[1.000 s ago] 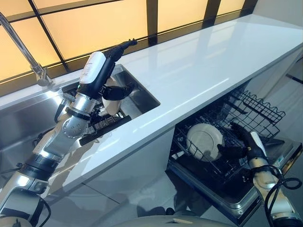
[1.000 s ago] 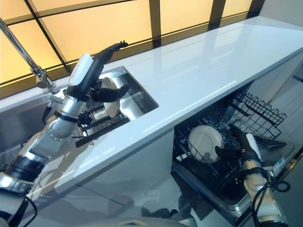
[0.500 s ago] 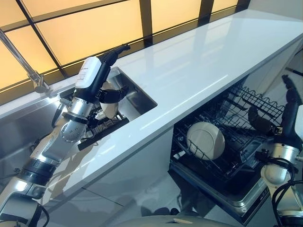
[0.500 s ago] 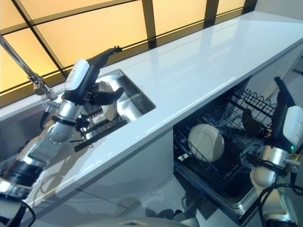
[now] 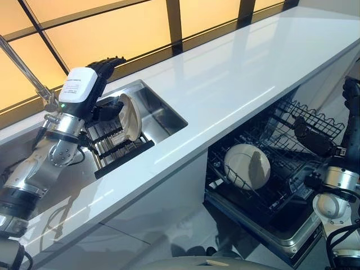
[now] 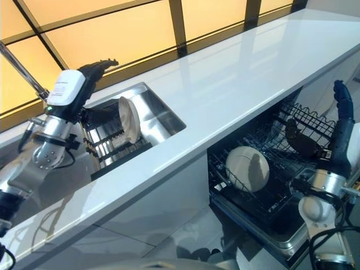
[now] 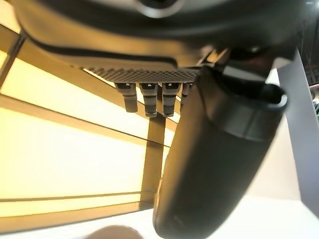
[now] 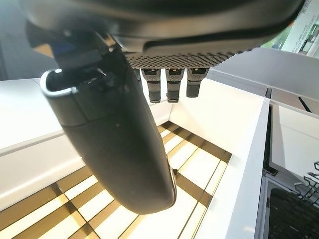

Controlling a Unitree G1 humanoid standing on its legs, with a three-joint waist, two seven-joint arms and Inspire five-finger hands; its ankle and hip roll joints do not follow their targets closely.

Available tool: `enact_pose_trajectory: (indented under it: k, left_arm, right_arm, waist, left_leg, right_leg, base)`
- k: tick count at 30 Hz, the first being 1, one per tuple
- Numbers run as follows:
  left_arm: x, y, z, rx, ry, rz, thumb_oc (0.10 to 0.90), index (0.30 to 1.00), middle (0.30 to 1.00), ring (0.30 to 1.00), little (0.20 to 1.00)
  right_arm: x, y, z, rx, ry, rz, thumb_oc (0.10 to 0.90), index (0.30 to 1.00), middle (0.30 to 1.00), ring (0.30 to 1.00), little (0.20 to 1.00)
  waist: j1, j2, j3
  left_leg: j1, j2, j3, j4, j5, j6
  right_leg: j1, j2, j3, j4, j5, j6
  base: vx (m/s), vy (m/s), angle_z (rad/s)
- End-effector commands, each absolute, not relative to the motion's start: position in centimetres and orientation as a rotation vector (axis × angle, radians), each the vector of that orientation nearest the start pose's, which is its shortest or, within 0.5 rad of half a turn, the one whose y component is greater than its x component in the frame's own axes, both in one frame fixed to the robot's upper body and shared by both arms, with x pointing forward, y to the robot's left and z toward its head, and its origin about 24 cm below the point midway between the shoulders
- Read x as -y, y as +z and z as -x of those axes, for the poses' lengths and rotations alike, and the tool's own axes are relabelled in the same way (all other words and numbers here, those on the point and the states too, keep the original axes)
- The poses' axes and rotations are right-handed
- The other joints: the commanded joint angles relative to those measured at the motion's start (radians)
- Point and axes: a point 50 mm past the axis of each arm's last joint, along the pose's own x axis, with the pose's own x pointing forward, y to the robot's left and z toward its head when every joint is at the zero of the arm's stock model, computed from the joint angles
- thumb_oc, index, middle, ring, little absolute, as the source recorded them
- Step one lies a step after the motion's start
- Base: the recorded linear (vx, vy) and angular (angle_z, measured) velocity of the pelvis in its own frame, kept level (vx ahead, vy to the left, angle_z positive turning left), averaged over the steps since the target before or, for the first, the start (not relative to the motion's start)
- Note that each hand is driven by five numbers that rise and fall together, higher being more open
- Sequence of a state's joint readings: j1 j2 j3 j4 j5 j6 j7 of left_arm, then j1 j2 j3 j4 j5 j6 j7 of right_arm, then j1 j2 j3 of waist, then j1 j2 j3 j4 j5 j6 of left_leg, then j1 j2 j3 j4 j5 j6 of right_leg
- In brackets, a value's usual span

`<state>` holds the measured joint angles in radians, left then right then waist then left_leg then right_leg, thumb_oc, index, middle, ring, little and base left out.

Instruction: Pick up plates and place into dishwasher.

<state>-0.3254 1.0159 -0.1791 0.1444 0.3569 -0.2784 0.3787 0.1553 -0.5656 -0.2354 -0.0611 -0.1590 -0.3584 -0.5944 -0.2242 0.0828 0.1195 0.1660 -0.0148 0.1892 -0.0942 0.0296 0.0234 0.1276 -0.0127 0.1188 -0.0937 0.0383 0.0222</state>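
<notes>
The robot's left hand [image 5: 100,68] is raised above the back left part of a steel sink [image 5: 163,115], its dark fingers [image 7: 149,102] straight and relaxed, holding nothing. Just below and beside this hand, a cream plate [image 5: 128,118] stands on edge in a black dish rack [image 5: 115,147] that sits inside the sink. The hand is close to the plate but apart from it. A tall metal faucet [image 5: 25,70] rises at the far left behind the sink.

The sink is set into a long, glossy white desk [image 5: 236,79] that runs away to the right below a row of amber-lit window panes [image 5: 112,28].

The robot's right hand [image 6: 339,112] is lifted at the right edge of the scene, fingers [image 8: 172,84] pointing upward and spread loosely, empty. It hangs above and to the right of an open dishwasher [image 5: 275,225] below the desk. The dishwasher's lower wire rack [image 5: 253,191] is pulled out, and a second white plate [image 5: 246,166] leans upright among its tines, well apart from the right hand. A smaller black wire basket [image 5: 315,121] sits behind the plate, nearer the right hand.
</notes>
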Motion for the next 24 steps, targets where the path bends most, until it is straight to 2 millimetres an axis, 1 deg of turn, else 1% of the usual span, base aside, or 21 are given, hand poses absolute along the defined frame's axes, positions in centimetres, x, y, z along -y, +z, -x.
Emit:
enact_pose_trajectory:
  k: [1,8,12,16,19,24]
  left_arm:
    - [-29.5,26.8,-28.5,0.775,0.412,-1.360,0.800,0.900,0.900,0.900,0.900]
    - [-29.4,26.9,-28.7,0.765,0.392,-1.379,0.800,0.900,0.900,0.900,0.900]
    - [-29.0,27.0,-29.3,0.753,0.361,-1.398,0.800,0.900,0.900,0.900,0.900]
    - [-29.1,27.4,-30.3,0.699,0.321,-1.439,0.800,0.900,0.900,0.900,0.900]
    - [-28.8,27.1,-31.3,0.645,0.248,-1.462,0.800,0.900,0.900,0.900,0.900]
    - [-28.6,27.2,-32.4,0.572,0.167,-1.475,0.800,0.900,0.900,0.900,0.900]
  right_arm:
    - [29.9,18.4,-20.4,0.816,-0.628,0.681,0.800,0.900,0.900,0.900,0.900]
    - [29.6,18.2,-20.7,0.799,-0.599,0.686,0.800,0.900,0.900,0.900,0.900]
    - [29.4,18.4,-21.1,0.804,-0.566,0.719,0.800,0.900,0.900,0.900,0.900]
    - [29.1,18.6,-21.2,0.811,-0.534,0.733,0.800,0.900,0.900,0.900,0.900]
    - [29.0,18.7,-21.4,0.807,-0.516,0.742,0.800,0.900,0.900,0.900,0.900]
    - [29.1,18.5,-21.5,0.789,-0.496,0.768,0.800,0.900,0.900,0.900,0.900]
  waist:
    - [0.008,0.007,-0.041]
    - [0.009,0.010,-0.041]
    - [0.001,0.012,-0.042]
    - [-0.011,0.019,-0.040]
    - [-0.021,0.026,-0.037]
    - [-0.034,0.034,-0.032]
  left_leg:
    - [0.026,-0.058,-0.027,0.007,-0.148,0.048]
    - [0.026,-0.060,-0.032,0.007,-0.148,0.048]
    - [0.026,-0.061,-0.029,0.007,-0.149,0.048]
    - [0.027,-0.060,-0.017,0.007,-0.151,0.049]
    - [0.027,-0.060,-0.007,0.007,-0.152,0.050]
    - [0.027,-0.059,0.008,0.007,-0.152,0.050]
  right_leg:
    - [0.017,0.089,-0.039,0.006,-0.064,0.014]
    - [0.019,0.088,-0.042,0.006,-0.065,0.014]
    - [0.018,0.089,-0.038,0.006,-0.065,0.014]
    - [0.015,0.090,-0.031,0.006,-0.063,0.018]
    - [0.012,0.091,-0.023,0.006,-0.061,0.022]
    - [0.009,0.091,-0.015,0.006,-0.058,0.027]
  base:
    - [0.00,0.000,0.00]
    - [0.00,0.000,0.00]
    - [0.00,0.000,0.00]
    - [0.00,0.000,0.00]
    - [0.00,0.000,0.00]
    - [0.01,-0.005,-0.03]
